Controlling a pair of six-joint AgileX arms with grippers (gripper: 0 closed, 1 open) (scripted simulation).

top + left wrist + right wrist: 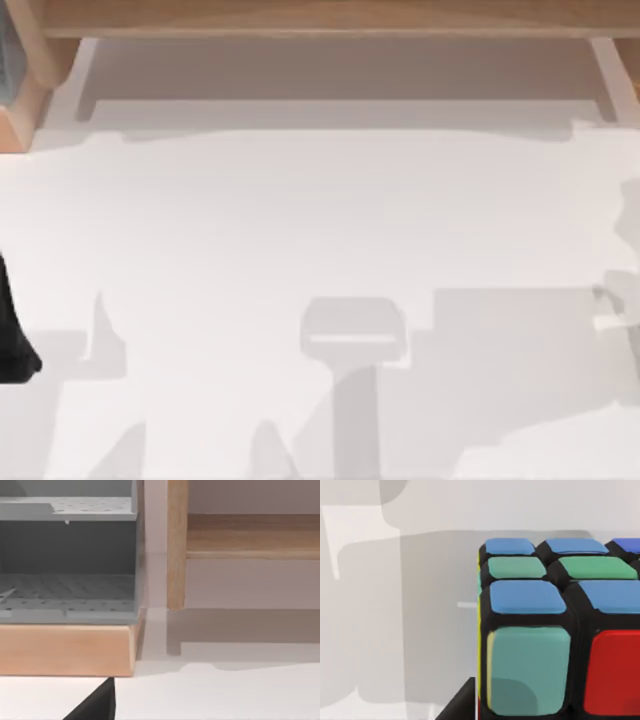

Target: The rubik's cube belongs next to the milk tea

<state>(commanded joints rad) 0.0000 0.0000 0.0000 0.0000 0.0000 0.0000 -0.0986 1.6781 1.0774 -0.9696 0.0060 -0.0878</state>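
Top view: smooth white table (320,220), matte, crossed by soft grey shadows of the arms. Along the far edge runs a light wooden frame (330,15) with flat planks and a square post at the left corner. A black piece of the left arm (12,335) sits at the table's left edge; whether the left claw is open or closed, cannot tell.

Left wrist view: a grey perforated shelf unit (67,560), two tiers, dotted hole pattern, seated on a pale wooden base (67,650) with a rounded corner. Beside it, an upright wooden post (177,545) and a horizontal wooden rail.

Right wrist view: the rubik's cube (560,630) is very close to the camera, above the white table, with a black rounded grid and glossy blue, green, teal and red stickers and a yellow strip on its side face. A dark edge sits just below it. Right claw state: cannot tell.
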